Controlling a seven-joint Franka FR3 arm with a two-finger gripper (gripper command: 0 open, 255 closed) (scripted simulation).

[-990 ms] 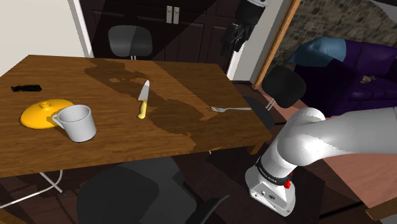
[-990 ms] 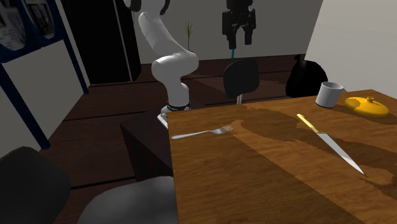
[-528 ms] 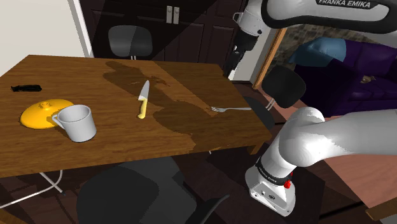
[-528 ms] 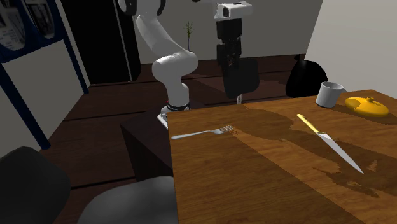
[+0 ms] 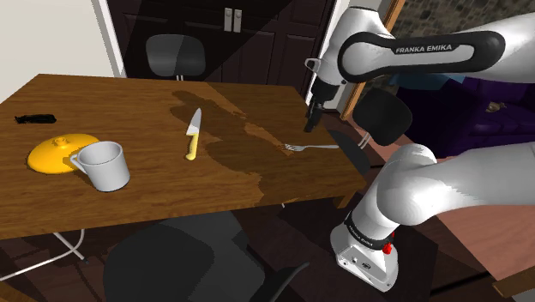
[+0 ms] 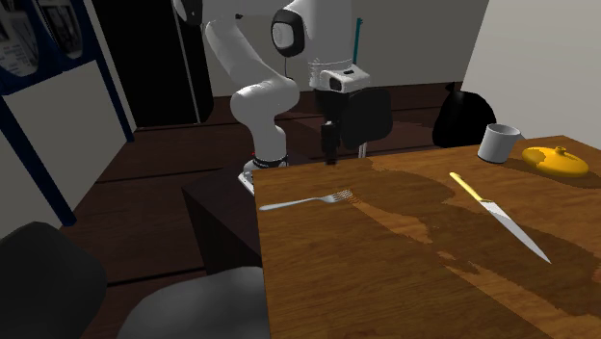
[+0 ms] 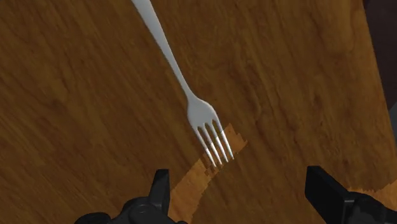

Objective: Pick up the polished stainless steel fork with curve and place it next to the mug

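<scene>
Fork: flat on the table, close to the edge nearest the stand, tines toward the table's middle; well apart from the mug.
Gripper: poised just above the fork, no contact; fingers spread wide, nothing between them; in the wrist view, tines just ahead of the gap, handle angling away.
Mug: white, upright, at the shoulder view's left, just beside a yellow lid.
Knife: yellow-handled, flat on the wood between fork and mug.
Step in hand: by all appearances, the final approach before the grasp.
Done well: likely a small wrist turn to square the fingers across the handle, gap centred on the neck rather than the tines, then straight down until the tips nearly meet the wood before closing.
Risk: thin, low metal; a high or skewed pinch apt to skid it or spin it off the nearby edge.
</scene>
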